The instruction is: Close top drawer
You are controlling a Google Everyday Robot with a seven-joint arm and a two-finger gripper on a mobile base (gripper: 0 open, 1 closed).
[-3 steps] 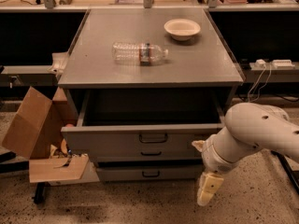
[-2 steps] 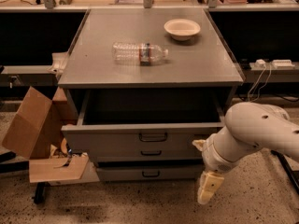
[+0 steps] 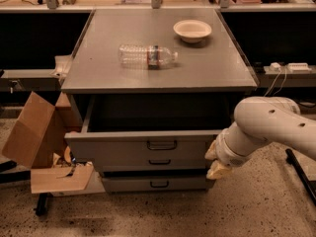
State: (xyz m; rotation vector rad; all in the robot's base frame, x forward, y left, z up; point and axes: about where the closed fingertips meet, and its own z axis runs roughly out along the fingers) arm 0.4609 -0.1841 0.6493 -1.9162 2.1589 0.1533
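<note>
The top drawer [image 3: 118, 147] of the grey metal cabinet stands pulled out toward me, with its dark inside showing. Its tall front panel carries a small dark handle [image 3: 162, 145] at the centre. My gripper [image 3: 215, 162], on the end of the white arm [image 3: 266, 125], is at the right end of the drawer's front panel, close to or touching it. Two shorter drawers [image 3: 159, 183] sit below, both pushed in further than the top one.
A plastic water bottle [image 3: 147, 56] lies on the cabinet top [image 3: 98, 73], and a white bowl [image 3: 192, 30] stands behind it. An open cardboard box [image 3: 34, 132] leans at the cabinet's left side. A power strip [image 3: 296, 67] lies on a shelf at the right.
My gripper has moved about level to the right end of the top drawer's front. The drawer stands as far out as before.
</note>
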